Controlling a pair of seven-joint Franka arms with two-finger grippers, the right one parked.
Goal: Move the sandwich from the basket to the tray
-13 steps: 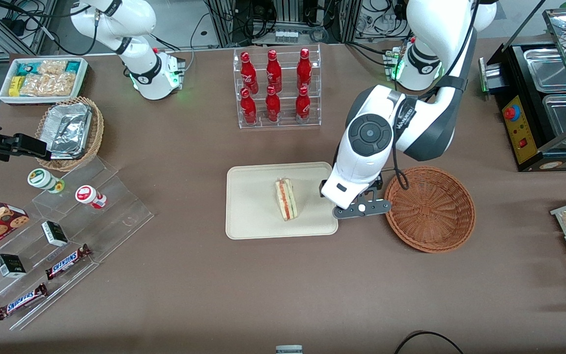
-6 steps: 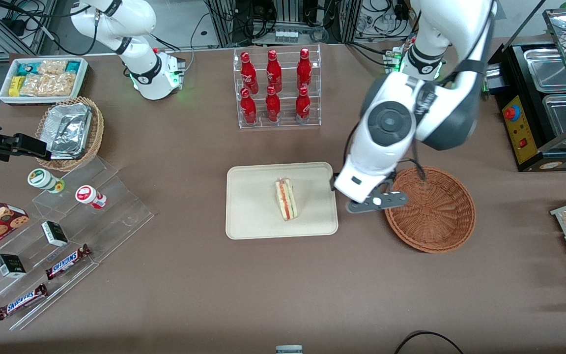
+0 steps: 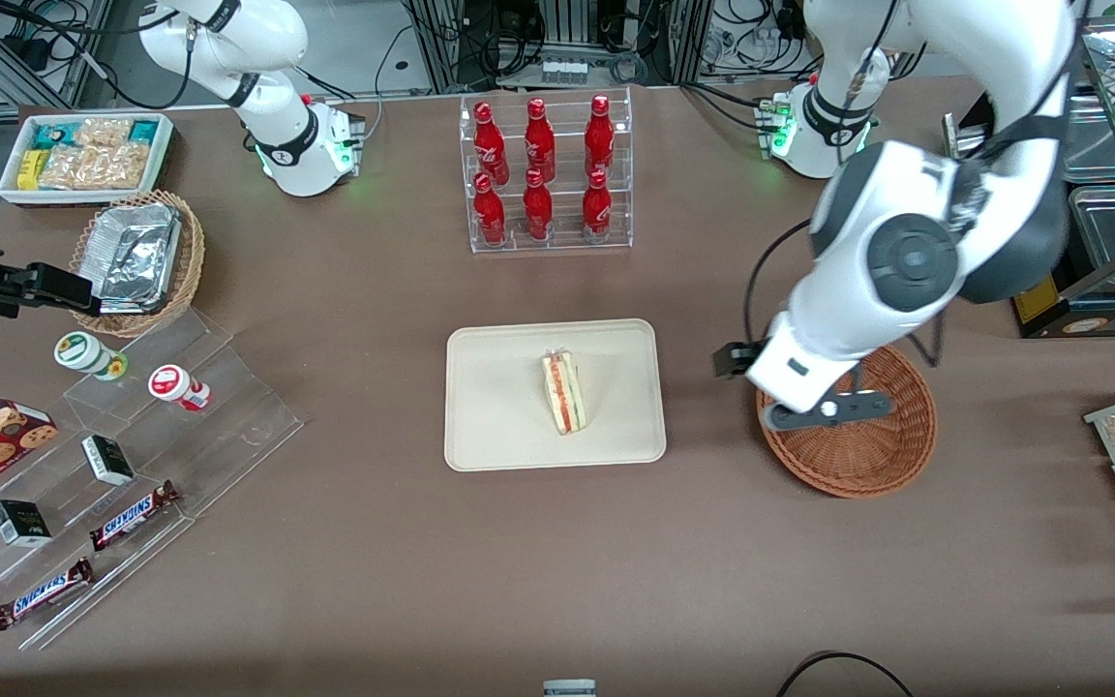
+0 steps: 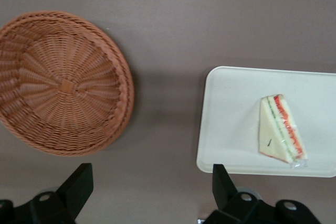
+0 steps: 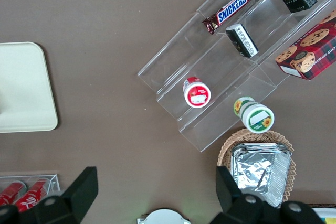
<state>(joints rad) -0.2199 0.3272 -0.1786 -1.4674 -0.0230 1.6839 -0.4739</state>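
Observation:
The sandwich, a white wedge with red and green filling, lies on the cream tray near its middle. It also shows in the left wrist view on the tray. The reddish-brown wicker basket stands empty beside the tray, toward the working arm's end; the wrist view shows its bare weave. My gripper hangs high over the basket's rim nearest the tray. Its fingers are spread wide and hold nothing.
A clear rack of red bottles stands farther from the camera than the tray. Clear stepped shelves with snacks, a tan basket of foil trays and a white snack bin lie toward the parked arm's end. A black food warmer stands at the working arm's end.
My gripper has moved away from the tray's edge to above the basket and risen. The sandwich stays still on the tray.

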